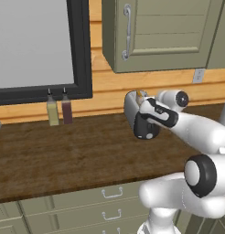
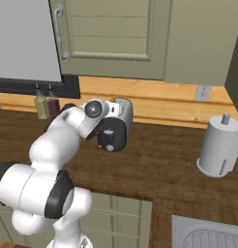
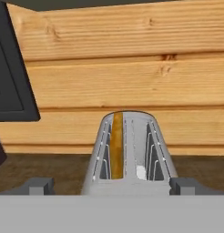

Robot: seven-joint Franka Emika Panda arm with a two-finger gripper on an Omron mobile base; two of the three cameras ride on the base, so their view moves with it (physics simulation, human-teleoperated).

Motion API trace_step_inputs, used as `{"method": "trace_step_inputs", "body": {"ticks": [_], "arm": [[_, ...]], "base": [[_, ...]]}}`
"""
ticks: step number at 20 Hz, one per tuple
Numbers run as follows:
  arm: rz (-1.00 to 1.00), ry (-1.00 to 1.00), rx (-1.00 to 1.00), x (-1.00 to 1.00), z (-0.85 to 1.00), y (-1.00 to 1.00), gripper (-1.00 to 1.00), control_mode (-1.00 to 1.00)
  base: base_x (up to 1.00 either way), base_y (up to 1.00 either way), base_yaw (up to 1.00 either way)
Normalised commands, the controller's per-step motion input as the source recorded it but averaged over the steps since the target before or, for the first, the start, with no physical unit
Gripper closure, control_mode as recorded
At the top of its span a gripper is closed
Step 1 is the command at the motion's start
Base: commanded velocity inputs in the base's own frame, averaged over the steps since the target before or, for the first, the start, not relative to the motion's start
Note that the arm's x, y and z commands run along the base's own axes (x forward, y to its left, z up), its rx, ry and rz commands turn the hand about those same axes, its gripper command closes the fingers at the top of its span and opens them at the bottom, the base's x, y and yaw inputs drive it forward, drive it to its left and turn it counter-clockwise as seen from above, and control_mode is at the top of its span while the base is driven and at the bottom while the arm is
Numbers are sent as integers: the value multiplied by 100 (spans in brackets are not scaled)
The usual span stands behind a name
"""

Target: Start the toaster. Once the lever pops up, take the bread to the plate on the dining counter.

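The silvery-white toaster (image 3: 132,154) stands at the back of the worktop against the wood wall; its black end panel (image 2: 111,135) with a round knob faces the robot. The bread (image 3: 116,145), seen edge-on as a tan strip, sits down in the left slot, and its tip (image 1: 139,93) peeks out of the top. The right slot holds nothing. My gripper (image 3: 111,187) is open just short of the toaster's near end, with one dark fingertip (image 3: 38,185) low on each side of it. The hand (image 1: 156,112) hovers over the black panel. The plate and dining counter are out of view.
Two bottles (image 1: 52,109) (image 1: 67,109) stand by the dark window frame (image 1: 82,55). A paper towel roll (image 2: 218,145) is to the right, and a sink corner (image 2: 208,235) lies lower right. A green cabinet (image 1: 160,32) hangs above the dark wood worktop (image 1: 64,155).
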Motion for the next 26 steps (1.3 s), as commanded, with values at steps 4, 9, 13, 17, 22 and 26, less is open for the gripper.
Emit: {"method": "trace_step_inputs", "body": {"ticks": [4, 9, 13, 17, 22, 26], "arm": [[0, 0, 0, 61, -10, 0, -100, -100], [0, 0, 0, 47, -31, 0, -100, -100], [0, 0, 0, 33, -35, 0, -100, -100], [0, 0, 0, 18, -15, 0, -100, -100], [0, 0, 0, 9, -5, -1, -100, -100], [0, 0, 0, 16, -1, -1, -100, -100]], "base": [[0, 0, 0], [0, 0, 0], [0, 0, 0], [0, 0, 0], [0, 0, 0], [0, 0, 0]]}}
